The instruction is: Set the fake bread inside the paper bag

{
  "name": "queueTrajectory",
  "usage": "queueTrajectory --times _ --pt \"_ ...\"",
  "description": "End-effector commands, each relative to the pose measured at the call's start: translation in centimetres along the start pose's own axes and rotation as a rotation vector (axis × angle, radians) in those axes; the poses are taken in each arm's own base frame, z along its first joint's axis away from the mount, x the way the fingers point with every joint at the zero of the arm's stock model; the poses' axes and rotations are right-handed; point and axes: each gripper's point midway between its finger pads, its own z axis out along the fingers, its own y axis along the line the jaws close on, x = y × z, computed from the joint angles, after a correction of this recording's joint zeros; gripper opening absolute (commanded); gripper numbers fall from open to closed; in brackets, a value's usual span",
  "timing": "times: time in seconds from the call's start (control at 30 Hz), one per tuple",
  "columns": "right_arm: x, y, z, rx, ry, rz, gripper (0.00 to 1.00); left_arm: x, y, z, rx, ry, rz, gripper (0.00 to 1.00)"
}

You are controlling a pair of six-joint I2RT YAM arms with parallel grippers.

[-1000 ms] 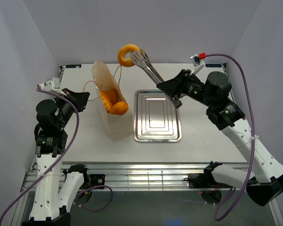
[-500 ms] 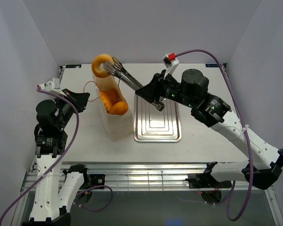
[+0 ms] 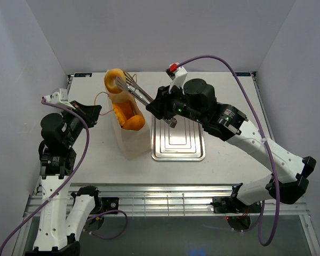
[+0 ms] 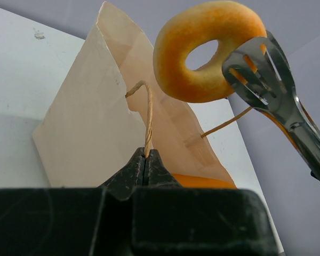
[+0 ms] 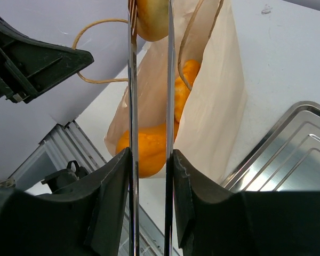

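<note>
The paper bag (image 3: 129,134) stands open left of the tray, with orange bread pieces (image 3: 129,116) inside. My left gripper (image 4: 145,156) is shut on the bag's string handle (image 4: 147,120) and holds it to the left. My right gripper (image 5: 151,160) is shut on the metal tongs (image 3: 138,91). The tongs pinch the ring doughnut (image 3: 113,80) above the bag's far end, over its mouth. The doughnut shows large in the left wrist view (image 4: 209,50), and its edge shows at the top of the right wrist view (image 5: 151,18). The bag (image 5: 213,106) lies below the tongs there.
A silver rectangular tray (image 3: 178,130) lies bare right of the bag, under my right arm. The second string handle (image 5: 194,37) loops beside the tongs. White walls close the table at the back and sides.
My right arm has swung left, carrying the tongs and doughnut from above the tray's far side to over the bag's far end, and lower. The left arm has not moved.
</note>
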Motion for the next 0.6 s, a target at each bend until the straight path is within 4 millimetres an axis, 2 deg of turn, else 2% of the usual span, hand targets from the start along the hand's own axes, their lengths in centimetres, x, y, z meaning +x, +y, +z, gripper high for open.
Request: queueTrajectory --times 0.0,0.17,0.57 --pt "-3.0 0.2 -0.7 0.037 -0.088 -0.026 0.4 -1.2 -0.8 -0.9 0.007 -0.025 0.013 0.0" --pt "-2.5 -0.6 0.1 0.084 -0.063 -0.032 0.42 -1.2 -0.8 -1.0 0.007 -0.029 0.016 0.0" --pt "-2.5 -0.7 0.8 0.096 -0.064 -0.034 0.48 -1.3 -0.7 -1.0 0.0 -0.029 0.019 0.0"
